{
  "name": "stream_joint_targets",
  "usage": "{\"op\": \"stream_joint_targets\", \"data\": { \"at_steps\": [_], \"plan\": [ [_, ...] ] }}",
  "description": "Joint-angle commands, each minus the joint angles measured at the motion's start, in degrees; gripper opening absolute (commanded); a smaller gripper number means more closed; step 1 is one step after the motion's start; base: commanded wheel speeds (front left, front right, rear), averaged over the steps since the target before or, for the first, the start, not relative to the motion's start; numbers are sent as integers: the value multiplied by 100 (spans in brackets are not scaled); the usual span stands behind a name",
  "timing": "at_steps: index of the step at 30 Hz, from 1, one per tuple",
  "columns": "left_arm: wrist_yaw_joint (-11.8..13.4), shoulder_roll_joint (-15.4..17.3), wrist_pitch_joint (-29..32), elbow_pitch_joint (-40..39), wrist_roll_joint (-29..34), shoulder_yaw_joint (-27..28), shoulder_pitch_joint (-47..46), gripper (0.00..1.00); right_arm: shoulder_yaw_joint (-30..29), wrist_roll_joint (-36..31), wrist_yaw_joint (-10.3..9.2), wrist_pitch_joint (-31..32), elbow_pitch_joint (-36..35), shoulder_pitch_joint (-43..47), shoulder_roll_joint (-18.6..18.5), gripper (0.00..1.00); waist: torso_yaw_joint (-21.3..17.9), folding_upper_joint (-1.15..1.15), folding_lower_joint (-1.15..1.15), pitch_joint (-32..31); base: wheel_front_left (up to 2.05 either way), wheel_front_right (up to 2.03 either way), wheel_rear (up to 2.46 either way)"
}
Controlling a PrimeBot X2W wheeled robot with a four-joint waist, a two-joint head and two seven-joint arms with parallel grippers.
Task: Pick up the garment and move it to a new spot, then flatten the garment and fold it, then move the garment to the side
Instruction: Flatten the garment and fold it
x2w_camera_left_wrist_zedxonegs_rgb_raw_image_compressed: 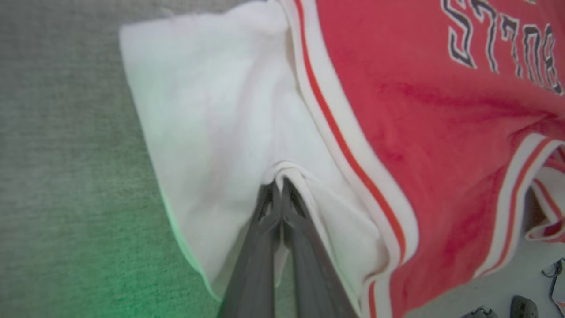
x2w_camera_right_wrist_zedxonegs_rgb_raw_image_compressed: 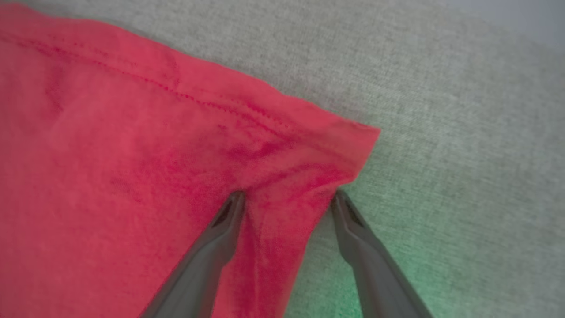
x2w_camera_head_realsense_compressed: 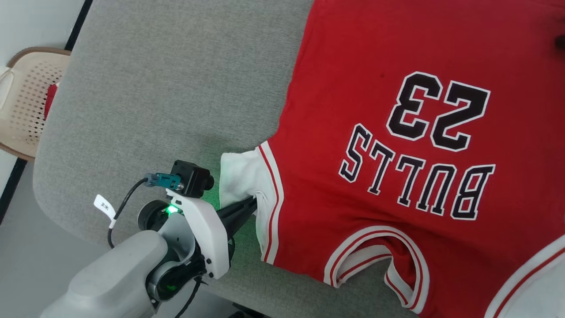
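Sleeve pinched, hem corner straddled, jersey lying flat.
The garment (x2w_camera_head_realsense_compressed: 397,132) is spread on the grey surface (x2w_camera_head_realsense_compressed: 176,88), collar near and hem far, with its body to the right of the left end effector (x2w_camera_head_realsense_compressed: 250,204), which is clamped shut on the white sleeve (x2w_camera_left_wrist_zedxonegs_rgb_raw_image_compressed: 212,123). The right wrist view adds the right end effector (x2w_camera_right_wrist_zedxonegs_rgb_raw_image_compressed: 287,196), jaws wide apart, astride a red hem corner (x2w_camera_right_wrist_zedxonegs_rgb_raw_image_compressed: 348,141).

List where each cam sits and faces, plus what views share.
Head view: on the head, facing down at the garment on the grey surface; left forearm and left pincer lower left.
Left wrist view: on that wrist, facing along the shut pincer pinching the white sleeve.
Right wrist view: on that wrist, facing along the open right pincer at a red hem corner.
Shared: head and left wrist both show the sleeve pinch.
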Motion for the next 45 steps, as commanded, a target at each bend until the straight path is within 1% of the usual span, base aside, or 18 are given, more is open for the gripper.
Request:
{"op": "stream_joint_targets", "data": {
  "at_steps": [1, 5, 9, 12, 15, 19, 20, 23, 27, 32, 36, 38, 41, 44, 45],
  "plan": [
    [83, -18, 53, 326, 9, -54, 53, 0, 129, -112, -5, 498, 656, 695, 146, 0, 13, -1, 0, 16, 0, 0, 0],
    [59, -5, -5, 499, -7, -13, 36, 0, 160, -195, -7, 411, 613, 520, 93, 0, -89, -1, 0, -31, 0, 0, 0],
    [84, 101, -90, 600, -57, 90, 74, 0, 417, -119, -10, 233, 220, 391, 154, 0, -321, -1, 0, -178, 0, 0, 0],
    [171, 229, -156, 597, -111, 176, 108, 0, 745, 128, -8, 88, -253, 386, 163, 0, -551, -1, 0, -332, 0, 0, 0],
    [252, 404, -208, 554, -182, 265, 222, 0, 1101, 505, -8, 82, -824, 545, 78, 0, -810, -1, 0, -491, 0, 0, 0],
    [366, 678, -265, 416, -272, 353, 392, 0, 1473, 1071, -10, 191, -1725, 983, -151, 0, -1173, -1, 0, -697, 0, 0, 0],
    [366, 678, -265, 416, -272, 353, 392, 0, 1473, 1071, -10, 191, -1725, 983, -151, 0, -1173, -1, 0, -697, 0, 0, 0],
    [453, 840, -278, 253, -338, 403, 507, 0, 1583, 1436, -9, 278, -2393, 1478, -402, 0, -1389, -1, 0, -829, 0, 0, 0],
    [576, 1030, -276, 6, -384, 457, 651, 0, 1456, 1821, -9, 440, -3237, 2279, -639, 0, -1618, -1, 0, -979, 0, 0, 0],
    [732, 1201, -220, -293, -419, 473, 777, 0, 996, 2009, -10, 770, -4098, 3441, -827, 0, -1784, -1, 0, -1100, 0, 0, 0],
    [834, 1316, -194, -462, -440, 492, 820, 0, 517, 1990, -9, 937, -4746, 4340, -725, 0, -1860, -1, 0, -1139, 0, 0, 0],
    [861, 1345, -184, -532, -460, 507, 835, 0, 331, 1990, -9, 1008, -4951, 4707, -605, 0, -1885, -1, 0, -1136, 0, 0, 0],
    [902, 1360, -160, -589, -461, 505, 822, 0, 38, 1858, -9, 971, -4952, 5054, -407, 0, -1887, -1, 0, -1119, 0, 0, 0],
    [895, 1326, -157, -610, -455, 499, 790, 0, -82, 1643, -9, 835, -4730, 5273, -150, 0, -1874, -1, 0, -1103, 0, 0, 0],
    [888, 1314, -157, -613, -452, 495, 780, 0, -102, 1592, -9, 747, -4629, 5310, -71, 16, -1871, -1, 0, -1097, 0, 0, 0]
  ]
}}
